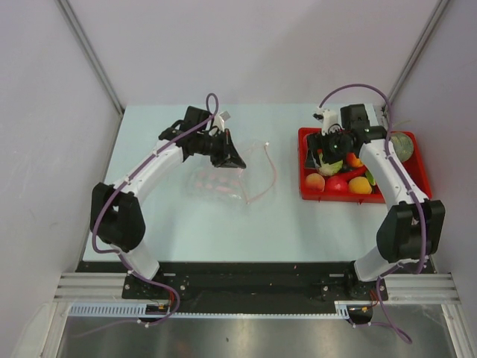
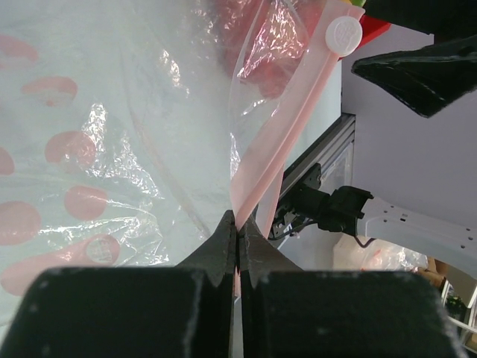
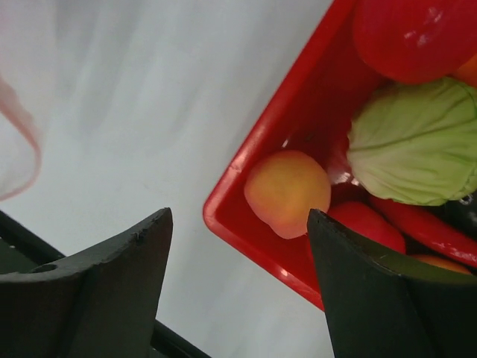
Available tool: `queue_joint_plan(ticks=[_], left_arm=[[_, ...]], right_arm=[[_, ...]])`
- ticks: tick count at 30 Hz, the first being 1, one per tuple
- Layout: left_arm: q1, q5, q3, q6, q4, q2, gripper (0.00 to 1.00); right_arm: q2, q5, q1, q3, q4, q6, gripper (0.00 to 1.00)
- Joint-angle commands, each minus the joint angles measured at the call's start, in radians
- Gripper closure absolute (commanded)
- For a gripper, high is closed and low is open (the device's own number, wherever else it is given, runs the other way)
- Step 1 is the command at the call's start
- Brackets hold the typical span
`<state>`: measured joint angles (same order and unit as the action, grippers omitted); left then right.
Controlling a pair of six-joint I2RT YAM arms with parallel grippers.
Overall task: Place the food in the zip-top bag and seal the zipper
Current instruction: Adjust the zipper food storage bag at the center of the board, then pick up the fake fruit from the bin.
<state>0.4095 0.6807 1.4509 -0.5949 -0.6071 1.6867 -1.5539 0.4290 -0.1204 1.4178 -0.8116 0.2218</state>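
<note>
- Zip-top bag [image 1: 220, 183] lay left of the red tray [image 3: 246, 224], its zipper [image 2: 291, 134] pinched between the closed left fingers [image 2: 220, 250].
- Right fingers [image 3: 97, 261] gaped wide, empty, over the tray's food [image 3: 287, 192].

The zip-top bag [image 2: 149, 134] is presenting as thin, clear plastic film, crinkled and glinting. Its zipper [image 2: 287, 127] is showing as smooth, matt pink plastic. The red tray [image 3: 246, 171] is reflecting light glossily; the peach-coloured fruit [image 3: 287, 192] is looking matt; the green cabbage [image 3: 417, 145] is looking duller and veined. The left pincer [image 2: 238, 224] is appearing matt black and faintly speckled.

No legible text or labels anywhere.
</note>
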Motion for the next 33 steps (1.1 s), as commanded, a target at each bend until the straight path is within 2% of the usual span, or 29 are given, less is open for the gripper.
queue_joint_plan(ticks=[1,7,13,21,24,25,28,31,33], left_arm=[[0.002,0.008,0.052,-0.009,0.026,-0.005,1.00],[0.002,0.002,0.052,0.001,0.020,-0.005,1.00],[0.002,0.003,0.051,0.004,0.023,0.004,1.00],[0.002,0.003,0.046,0.010,0.023,0.007,1.00],[0.002,0.005,0.042,0.010,0.021,0.005,1.00],[0.002,0.008,0.040,0.012,0.023,0.004,1.00],[0.002,0.019,0.037,0.004,0.036,0.001,1.00],[0.002,0.049,0.032,-0.034,0.064,0.001,1.00],[0.003,0.049,0.051,-0.036,0.064,0.010,1.00]], right_arm=[[-0.035,-0.099,-0.005,-0.016,-0.038,0.146,0.24],[-0.083,-0.151,-0.024,-0.095,0.025,0.185,0.24],[-0.129,-0.203,-0.059,-0.169,0.121,0.182,0.14],[-0.182,-0.254,-0.081,-0.200,0.198,0.182,0.14],[-0.178,-0.262,-0.073,-0.195,0.196,0.182,0.23],[-0.166,-0.260,-0.068,-0.189,0.189,0.180,0.32],[-0.100,-0.208,-0.044,-0.132,0.131,0.160,0.47],[-0.003,-0.098,-0.009,-0.053,0.069,0.136,0.56],[0.082,0.034,0.013,-0.002,0.045,0.113,0.60]])
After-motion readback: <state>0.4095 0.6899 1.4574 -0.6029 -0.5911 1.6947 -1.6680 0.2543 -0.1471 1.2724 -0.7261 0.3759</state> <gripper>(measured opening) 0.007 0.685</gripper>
